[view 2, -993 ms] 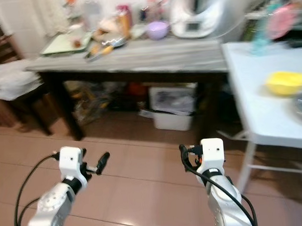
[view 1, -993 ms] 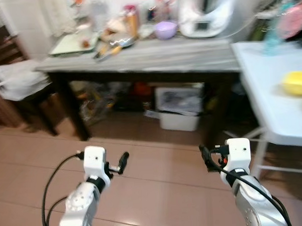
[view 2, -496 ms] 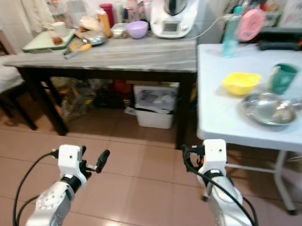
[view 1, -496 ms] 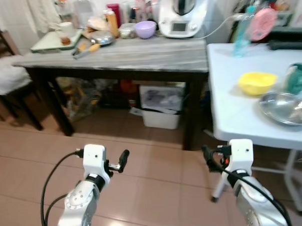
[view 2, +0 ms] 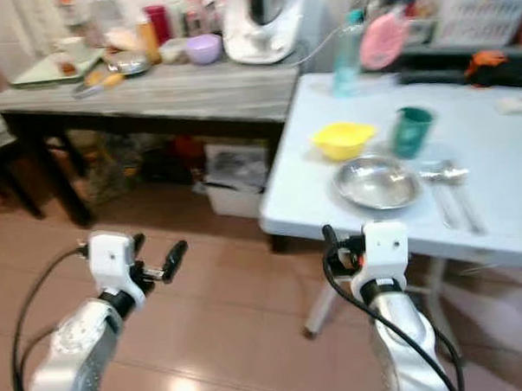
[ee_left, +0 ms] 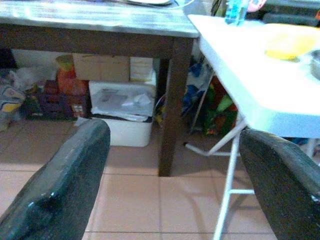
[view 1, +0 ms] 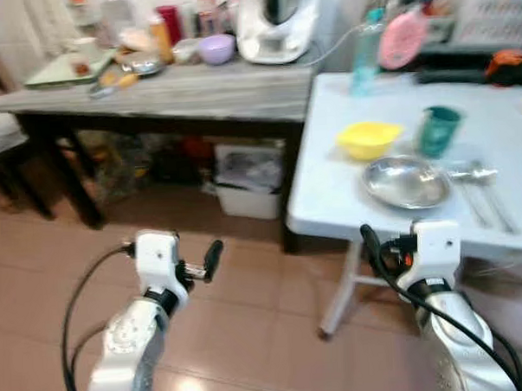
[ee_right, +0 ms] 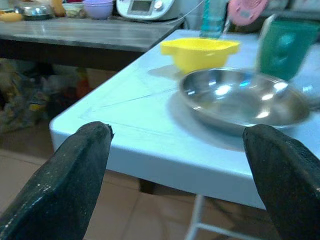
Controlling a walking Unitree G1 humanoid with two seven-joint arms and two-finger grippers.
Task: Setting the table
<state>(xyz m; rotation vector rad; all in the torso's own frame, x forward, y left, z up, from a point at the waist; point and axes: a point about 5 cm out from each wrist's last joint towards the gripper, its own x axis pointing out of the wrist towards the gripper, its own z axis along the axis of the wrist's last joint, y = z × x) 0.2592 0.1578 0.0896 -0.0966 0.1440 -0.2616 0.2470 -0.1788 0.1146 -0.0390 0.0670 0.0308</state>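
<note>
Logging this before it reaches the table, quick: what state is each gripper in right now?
Left gripper: open, holding nothing, over the floor.
Right gripper: open, holding nothing, at the white table's edge before the steel plate.

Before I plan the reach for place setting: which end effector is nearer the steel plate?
Right. The right end effector hangs at the white table's near edge, just short of the steel plate. The left end effector is over the floor, well to the plate's left.

Steel plate upright on white table; yellow bowl, green cup behind.
</note>
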